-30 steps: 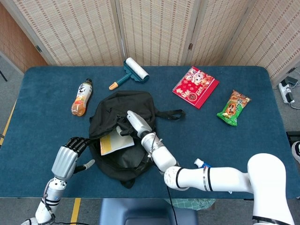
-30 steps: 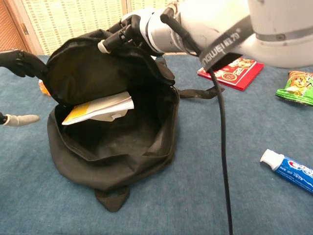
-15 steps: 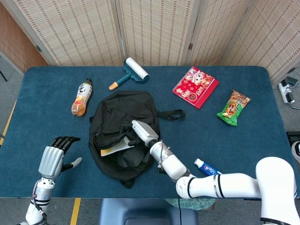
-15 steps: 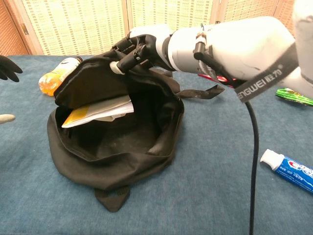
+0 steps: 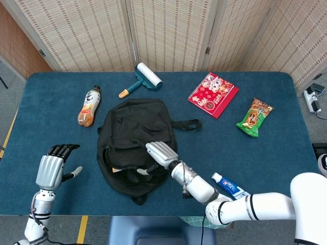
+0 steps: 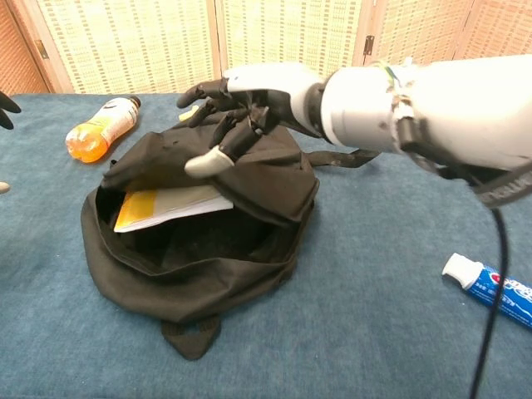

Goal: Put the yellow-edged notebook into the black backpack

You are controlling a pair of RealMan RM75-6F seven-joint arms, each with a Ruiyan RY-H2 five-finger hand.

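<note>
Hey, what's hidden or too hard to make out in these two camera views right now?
- Notebook: chest view, only its front edge shows; the backpack flap hides the rest.
- Left hand: chest view, cut off by the left frame edge.
- Right hand: whether it touches the flap is unclear in both views.
- Bottle label: head view, too small to read.

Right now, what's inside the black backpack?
Through the black backpack's open mouth the yellow-edged notebook shows, lying inside under the drooping top flap. The flap covers its far edge, and the dark interior below shows nothing else clearly.
</note>
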